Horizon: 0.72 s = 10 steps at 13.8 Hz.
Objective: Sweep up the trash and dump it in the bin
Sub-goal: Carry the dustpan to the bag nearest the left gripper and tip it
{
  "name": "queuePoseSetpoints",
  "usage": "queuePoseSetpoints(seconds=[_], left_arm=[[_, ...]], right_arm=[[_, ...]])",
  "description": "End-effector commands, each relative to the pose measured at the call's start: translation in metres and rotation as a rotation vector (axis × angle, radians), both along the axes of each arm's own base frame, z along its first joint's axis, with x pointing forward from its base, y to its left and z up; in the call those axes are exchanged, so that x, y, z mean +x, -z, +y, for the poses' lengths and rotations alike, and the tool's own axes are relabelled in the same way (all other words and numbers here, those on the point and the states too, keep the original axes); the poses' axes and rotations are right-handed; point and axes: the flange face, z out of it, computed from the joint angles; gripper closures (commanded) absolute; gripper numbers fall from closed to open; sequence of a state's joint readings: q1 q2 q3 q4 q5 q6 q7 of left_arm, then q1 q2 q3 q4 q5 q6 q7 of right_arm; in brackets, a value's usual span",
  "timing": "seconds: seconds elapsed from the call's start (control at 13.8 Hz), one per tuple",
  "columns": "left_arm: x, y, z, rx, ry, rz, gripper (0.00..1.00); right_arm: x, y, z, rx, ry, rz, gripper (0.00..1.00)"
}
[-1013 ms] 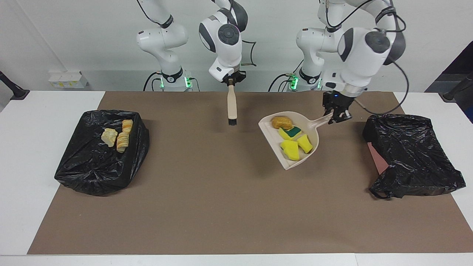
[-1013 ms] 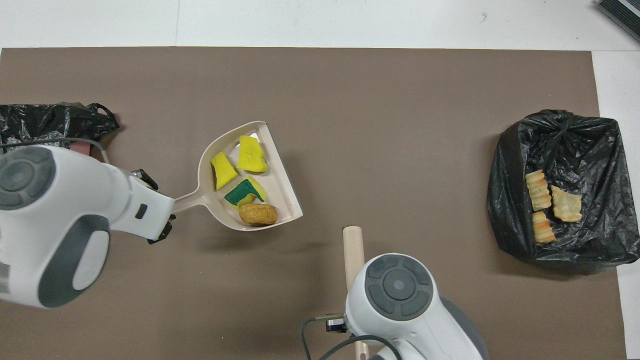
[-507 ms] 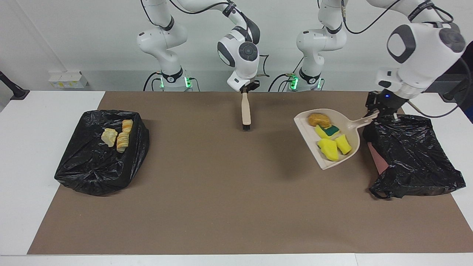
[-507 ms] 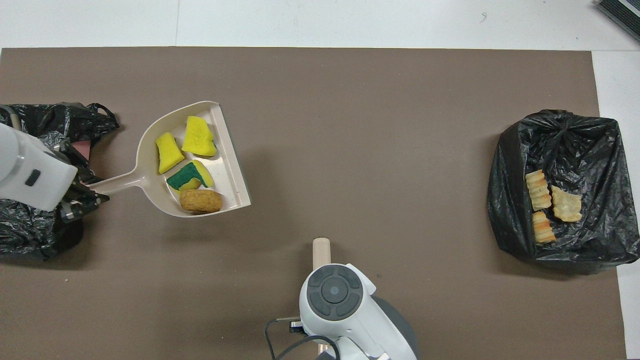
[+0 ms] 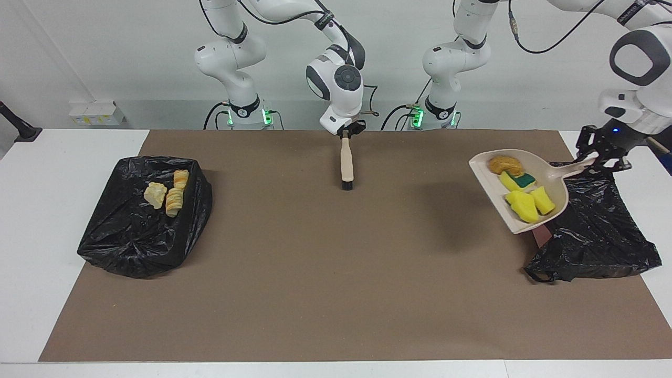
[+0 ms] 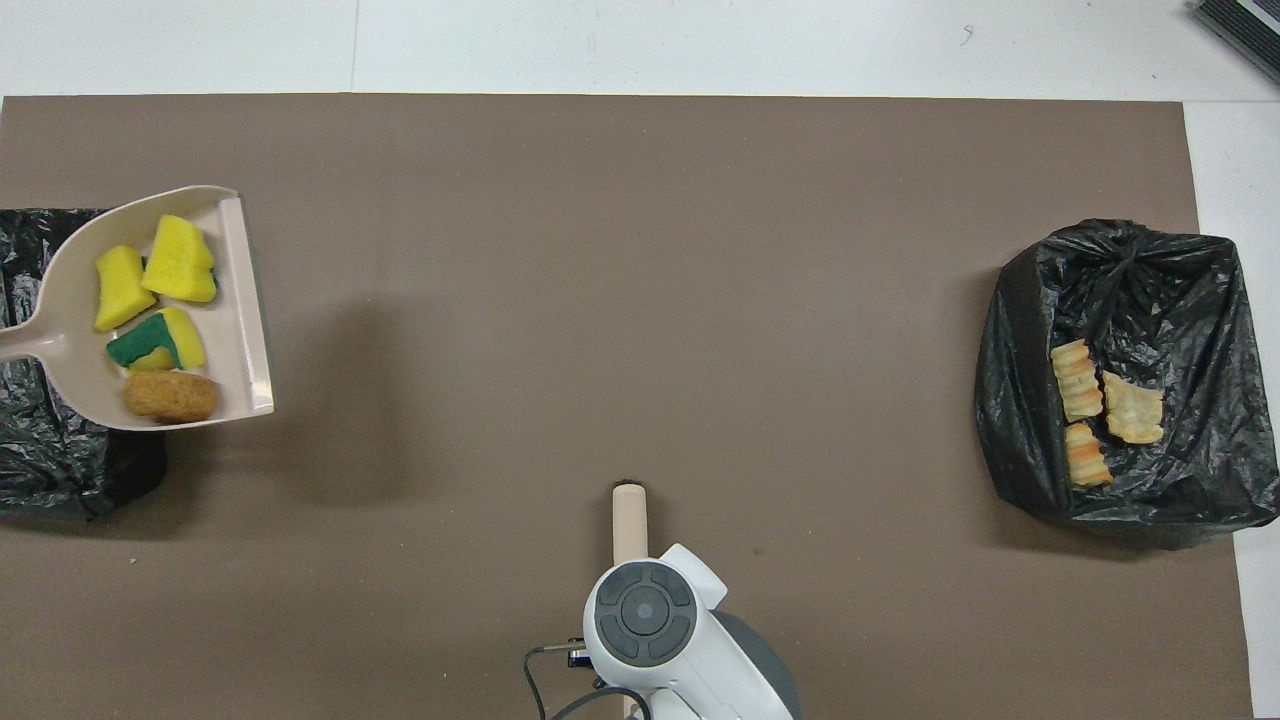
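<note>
I'm holding the dustpan point(image 5: 525, 191) handle clamped in my left gripper point(image 5: 604, 157) over the bin bag point(image 5: 593, 231) at 9 o'clock overhead. Tilt too early and 4 scraps point(image 5: 522, 191) spill onto the mat point(image 5: 315, 262). My right gripper point(image 5: 347, 130) hangs mid-table holding the brush point(image 5: 346, 163); I cannot tell how firmly.
</note>
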<state>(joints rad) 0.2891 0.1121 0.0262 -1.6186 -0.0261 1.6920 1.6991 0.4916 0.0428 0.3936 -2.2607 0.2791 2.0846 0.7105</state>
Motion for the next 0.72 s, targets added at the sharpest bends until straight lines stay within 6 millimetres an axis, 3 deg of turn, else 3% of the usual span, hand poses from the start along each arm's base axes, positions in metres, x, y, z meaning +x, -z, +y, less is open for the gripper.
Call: queuePoseSetpoints(seconds=[0.0,0.29,0.51,0.65], left_arm=[[0.02,-0.008,0.035,0.049,0.112,0.0,1.0],[0.036,-0.009,0.087,0.227,0.227,-0.032,1.0],[0.049,-0.02,0.106,0.412,0.271,-0.087,1.0],[0.054,-0.024,0.108,0.488,0.288,-0.113,1.0]], right_arm=[[0.003,-0.009,-0.003,-0.002,-0.047,-0.062,0.0],[0.04,-0.049,-0.011,0.028,-0.02,-0.158,0.0],[0.082,-0.089,-0.042,0.07,0.016,-0.239,0.0],[0.111,-0.115,-0.066,0.046,0.043,-0.285,0.0]])
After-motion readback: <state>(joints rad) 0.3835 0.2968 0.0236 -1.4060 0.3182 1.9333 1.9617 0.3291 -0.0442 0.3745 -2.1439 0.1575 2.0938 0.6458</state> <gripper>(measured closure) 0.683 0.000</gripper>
